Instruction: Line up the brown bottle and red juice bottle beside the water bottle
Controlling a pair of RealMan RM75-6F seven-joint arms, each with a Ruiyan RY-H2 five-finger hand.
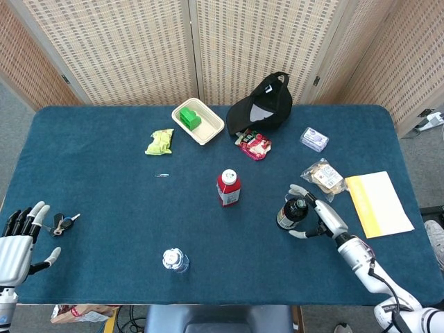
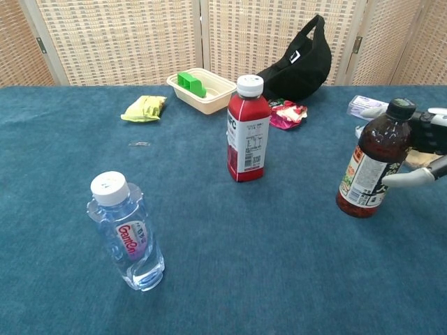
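Note:
The brown bottle (image 1: 293,212) (image 2: 374,164) stands upright at the right of the blue table. My right hand (image 1: 322,216) (image 2: 426,139) is right beside it on its right, with the thumb and fingers spread to either side of the bottle and not closed on it. The red juice bottle (image 1: 228,187) (image 2: 247,132) stands upright near the table's middle. Near the front edge, left of centre, stands the clear water bottle (image 1: 175,261) (image 2: 129,234). My left hand (image 1: 17,243) hovers above the front left corner with its fingers apart and nothing in it.
Keys (image 1: 64,223) lie by the left hand. A wrapped snack (image 1: 323,176) and a yellow paper (image 1: 377,202) sit just behind and right of the right hand. At the back are a black cap (image 1: 262,104), a cream container (image 1: 198,120), a green packet (image 1: 159,141) and a red packet (image 1: 253,143).

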